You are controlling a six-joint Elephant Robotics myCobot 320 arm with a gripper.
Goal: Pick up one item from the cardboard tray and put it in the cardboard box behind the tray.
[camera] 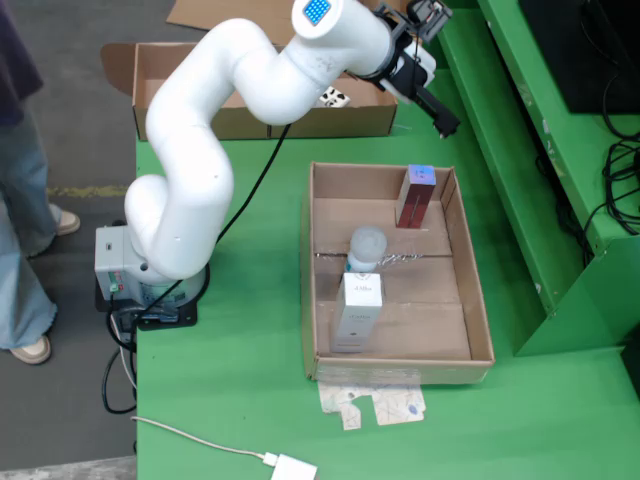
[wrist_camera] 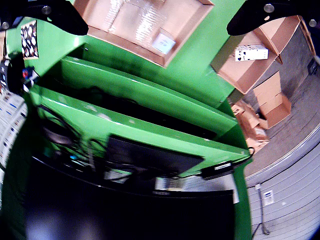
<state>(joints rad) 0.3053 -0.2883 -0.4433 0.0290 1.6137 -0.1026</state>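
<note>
Well below the empty end effector [camera: 440,105], the tray [camera: 478,300] holds three items.

A green table [camera: 240,390] stands on grey floor [camera: 60,120] (a person's legs [camera: 25,250] beside it).

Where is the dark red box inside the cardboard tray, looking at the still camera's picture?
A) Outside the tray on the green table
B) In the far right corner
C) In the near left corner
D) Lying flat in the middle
B: the dark red box stands upright against the cardboard tray's far wall, by its right corner.
</note>
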